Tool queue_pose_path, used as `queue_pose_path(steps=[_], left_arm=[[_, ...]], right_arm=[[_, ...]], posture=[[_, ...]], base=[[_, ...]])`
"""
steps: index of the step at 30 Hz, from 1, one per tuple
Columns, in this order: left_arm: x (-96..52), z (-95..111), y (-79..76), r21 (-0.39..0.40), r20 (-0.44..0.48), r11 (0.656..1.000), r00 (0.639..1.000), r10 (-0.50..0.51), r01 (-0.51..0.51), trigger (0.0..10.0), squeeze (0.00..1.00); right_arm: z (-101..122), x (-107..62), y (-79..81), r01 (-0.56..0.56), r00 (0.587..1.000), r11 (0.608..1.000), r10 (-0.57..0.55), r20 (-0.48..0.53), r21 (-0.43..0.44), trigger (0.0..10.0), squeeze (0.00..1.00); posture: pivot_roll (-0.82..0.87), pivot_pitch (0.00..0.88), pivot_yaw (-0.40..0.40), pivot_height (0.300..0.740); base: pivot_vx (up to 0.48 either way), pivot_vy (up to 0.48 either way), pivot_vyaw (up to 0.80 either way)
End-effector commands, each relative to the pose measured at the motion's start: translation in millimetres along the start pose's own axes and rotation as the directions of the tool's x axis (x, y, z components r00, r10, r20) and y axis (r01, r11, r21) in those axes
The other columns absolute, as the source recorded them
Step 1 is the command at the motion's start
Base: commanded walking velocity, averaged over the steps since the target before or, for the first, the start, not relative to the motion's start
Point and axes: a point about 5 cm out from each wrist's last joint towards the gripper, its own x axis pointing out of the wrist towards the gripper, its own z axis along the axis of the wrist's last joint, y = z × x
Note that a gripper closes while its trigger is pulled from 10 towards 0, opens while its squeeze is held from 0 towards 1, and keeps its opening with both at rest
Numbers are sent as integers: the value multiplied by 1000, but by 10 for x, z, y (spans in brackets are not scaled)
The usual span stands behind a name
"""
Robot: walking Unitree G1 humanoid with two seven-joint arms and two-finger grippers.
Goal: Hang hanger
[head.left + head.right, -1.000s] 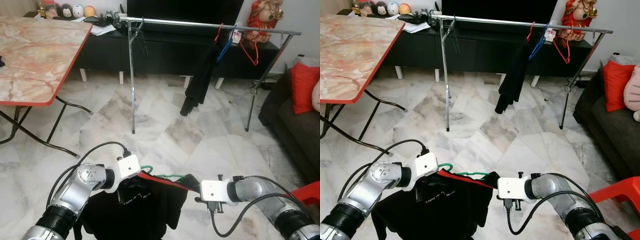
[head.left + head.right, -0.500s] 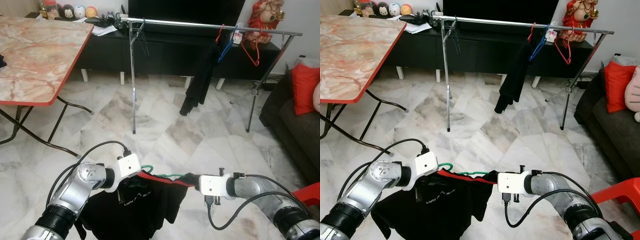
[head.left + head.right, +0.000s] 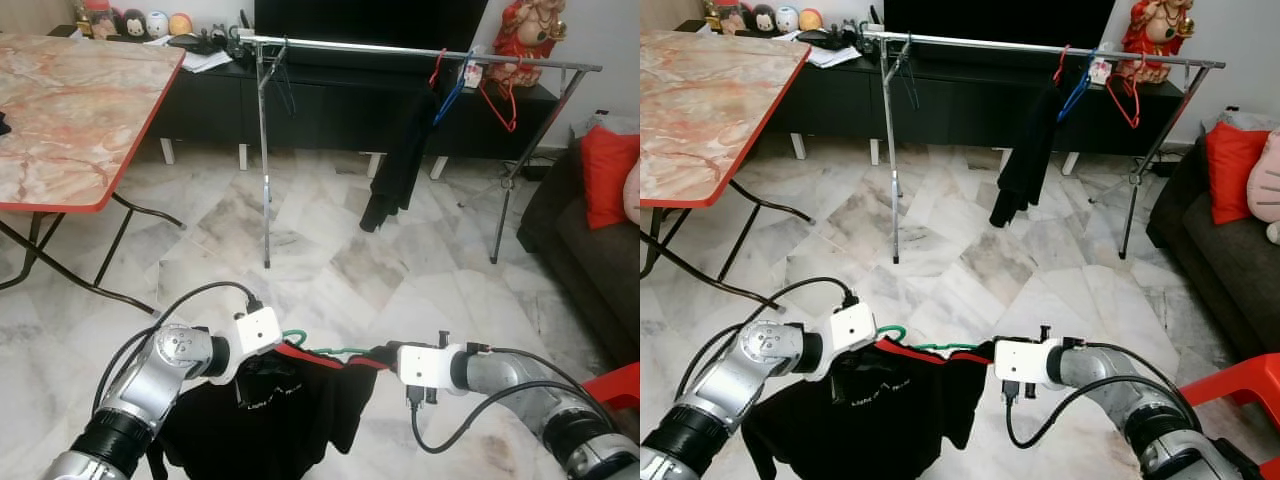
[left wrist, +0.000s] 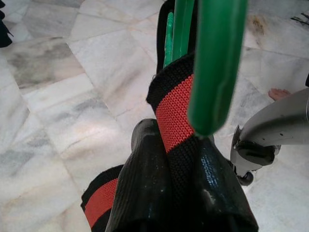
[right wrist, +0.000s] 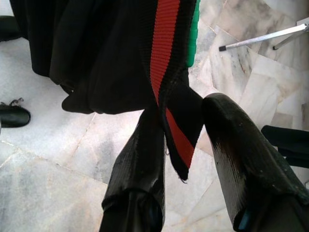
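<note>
Low in the frame, the green hanger [image 3: 318,351] with its black garment [image 3: 270,410] is pinched by the left pincer [image 4: 174,159]; the right pincer [image 5: 186,145], spread around the collar, should be closed before the rail [image 3: 420,48] at upper centre is approached.

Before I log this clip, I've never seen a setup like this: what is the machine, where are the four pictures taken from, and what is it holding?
It is a humanoid robot with two silver arms, each ending in a two-fingered black tool. Two pictures come from the stereo camera on its head, looking down and forward; the other two come from a camera on each wrist, looking along the fingers. The left tool is shut on the red-striped collar of a black garment that sits on a green plastic hanger. The right tool has its fingers either side of the collar's other end, with a gap visible. Ahead on the marble floor stands a metal clothes rail carrying dark clothing and coloured hangers. A red-edged marble-patterned folding table stands on the robot's left.
</note>
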Motion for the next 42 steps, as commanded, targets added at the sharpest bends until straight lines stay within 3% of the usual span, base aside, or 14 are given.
queue_pose_path(steps=[1, 2, 3, 36, 42], left_arm=[[11, 122, -3, 31, 45, 1000, 999, 0, -1, 10000, 0], [11, 122, -3, 31, 45, 1000, 999, 0, -1, 10000, 0], [8, 121, -1, 31, 44, 1000, 999, 1, -2, 10000, 0], [21, 67, 0, 32, 14, 999, 1000, 19, -19, 10000, 0], [4, -18, 29, 43, -38, 998, 998, 48, -47, 10000, 0]], right_arm=[[-34, -15, -6, -6, 1000, 1000, 6, -16, -8, 2627, 0], [-34, -15, -6, -6, 1000, 1000, 6, -16, -8, 2627, 0], [-36, -13, 6, -12, 1000, 1000, 12, -15, -8, 0, 0], [-61, 4, 6, 4, 1000, 999, -5, -30, -36, 0, 0], [-163, -26, 30, -32, 993, 997, 25, -115, -65, 0, 0]], posture=[[-10, 0, -128, 740], [-10, 0, -128, 740], [-10, 0, -128, 740], [-9, 0, -129, 740], [-9, 0, -129, 740]], base=[[0, 0, 0], [0, 0, 0], [0, 0, 0], [0, 0, 0], [0, 0, 0]])
